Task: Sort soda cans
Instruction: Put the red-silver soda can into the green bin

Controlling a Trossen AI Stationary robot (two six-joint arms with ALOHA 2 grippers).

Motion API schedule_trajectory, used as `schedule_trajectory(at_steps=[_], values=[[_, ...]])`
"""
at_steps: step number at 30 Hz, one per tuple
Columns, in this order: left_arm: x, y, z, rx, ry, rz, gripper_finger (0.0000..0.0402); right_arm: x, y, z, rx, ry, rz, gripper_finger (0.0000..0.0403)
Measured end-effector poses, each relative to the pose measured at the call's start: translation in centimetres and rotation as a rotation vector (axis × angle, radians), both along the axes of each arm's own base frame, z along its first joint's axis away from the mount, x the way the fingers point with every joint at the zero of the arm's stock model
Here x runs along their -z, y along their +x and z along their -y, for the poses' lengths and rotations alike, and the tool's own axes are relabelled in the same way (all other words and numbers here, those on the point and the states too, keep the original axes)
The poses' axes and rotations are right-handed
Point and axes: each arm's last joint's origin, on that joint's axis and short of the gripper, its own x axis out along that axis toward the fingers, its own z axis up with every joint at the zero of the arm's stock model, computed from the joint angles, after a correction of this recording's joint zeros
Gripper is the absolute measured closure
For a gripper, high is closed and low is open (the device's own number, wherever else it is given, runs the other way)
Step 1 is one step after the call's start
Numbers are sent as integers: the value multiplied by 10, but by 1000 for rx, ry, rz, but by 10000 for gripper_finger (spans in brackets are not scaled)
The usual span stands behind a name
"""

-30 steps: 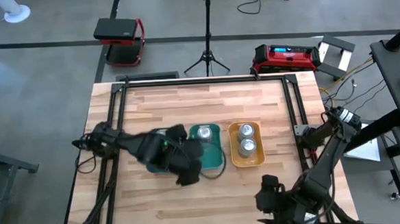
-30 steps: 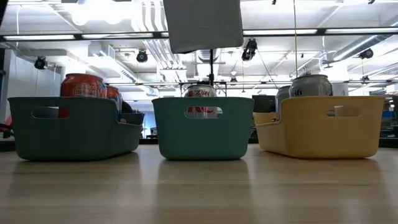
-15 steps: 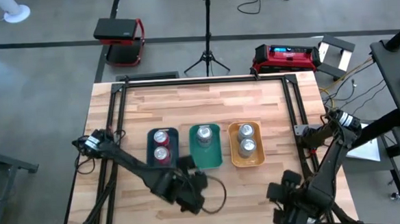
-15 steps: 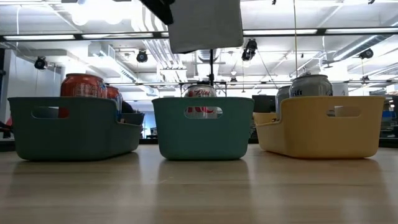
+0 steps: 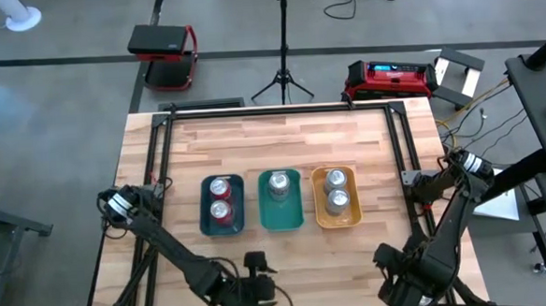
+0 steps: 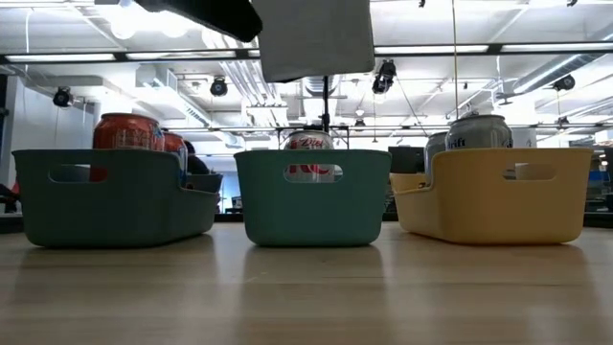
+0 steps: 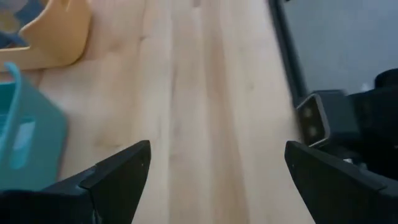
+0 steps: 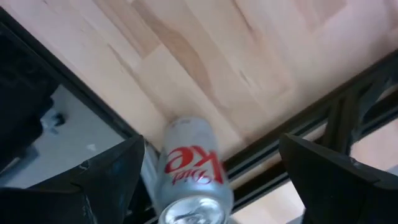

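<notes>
Three trays stand in a row mid-table. The left teal tray (image 5: 204, 217) holds two red soda cans (image 5: 220, 199). The middle teal tray (image 5: 296, 214) holds one silver can (image 5: 278, 183), and the orange tray (image 5: 319, 216) holds two silver cans (image 5: 336, 191). My left gripper (image 7: 217, 186) is open over bare wood at the near edge (image 5: 257, 287). My right gripper (image 8: 211, 143) is open at the near right corner (image 5: 398, 278). A silver soda can (image 8: 189, 171) stands between its fingers, by the table's black rail. I cannot tell whether a finger touches it.
Black frame rails (image 5: 406, 155) run along the table's left and right sides. Bare wood lies between the trays and the near edge (image 5: 326, 263). In the low view my left arm (image 6: 201, 13) shows at the top edge.
My left gripper has drawn back from over the teal trays toward the table's near edge, uncovering the red cans. My right gripper has shifted a little toward the near right corner. The trays and their cans have stayed put.
</notes>
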Motion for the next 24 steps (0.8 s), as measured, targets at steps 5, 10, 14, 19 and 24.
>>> schedule_trajectory(at_steps=[5,10,14,19,24], values=[[3,-6,12,13,-30,68,47,0,-3,-3,58,21,-36,34],[3,-10,17,21,-40,92,47,1,-9,-16,21,77,-8,34],[3,-9,18,19,-47,96,47,10,-22,-28,-33,53,-24,34],[4,-9,18,3,-65,97,47,25,-32,-42,-76,26,-66,34],[4,-10,19,-8,-86,103,47,34,-33,-50,-75,49,-103,34]])
